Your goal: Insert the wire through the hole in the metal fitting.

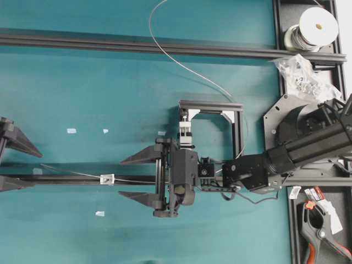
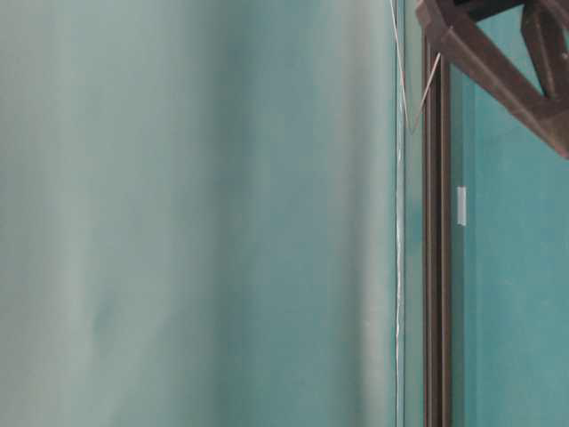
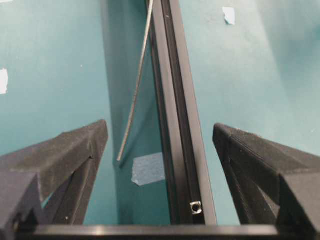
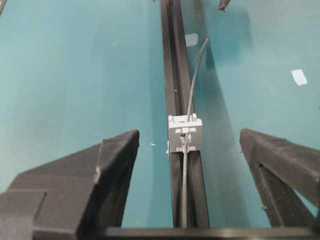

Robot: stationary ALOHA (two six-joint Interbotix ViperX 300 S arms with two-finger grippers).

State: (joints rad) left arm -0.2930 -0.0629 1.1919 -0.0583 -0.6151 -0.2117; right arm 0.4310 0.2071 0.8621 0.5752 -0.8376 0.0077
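Both end effectors spread wide, gripping nothing. Right end effector (image 1: 140,178) parked over the dark rail (image 1: 66,179) on the teal counter (image 1: 82,88), fingers (image 4: 107,167) either side of the rail, apart from the metal fitting (image 4: 185,134). Fitting seated on the rail, seen also from overhead (image 1: 106,179), between the two end effectors. Wire (image 4: 186,170) lying along the rail groove, passing through the hole (image 4: 186,131) in the fitting and curving on past it, free end lifted above the counter. Left end effector (image 3: 160,145) at the far left of the overhead view (image 1: 11,159), straddling the same rail, wire tip (image 3: 120,158) hanging loose between its fingers, touching neither. Wire traced back in a long loop (image 1: 165,49) to the white-topped spool (image 1: 312,28) at upper right. Clear bag of small parts (image 1: 301,74) just below the spool.
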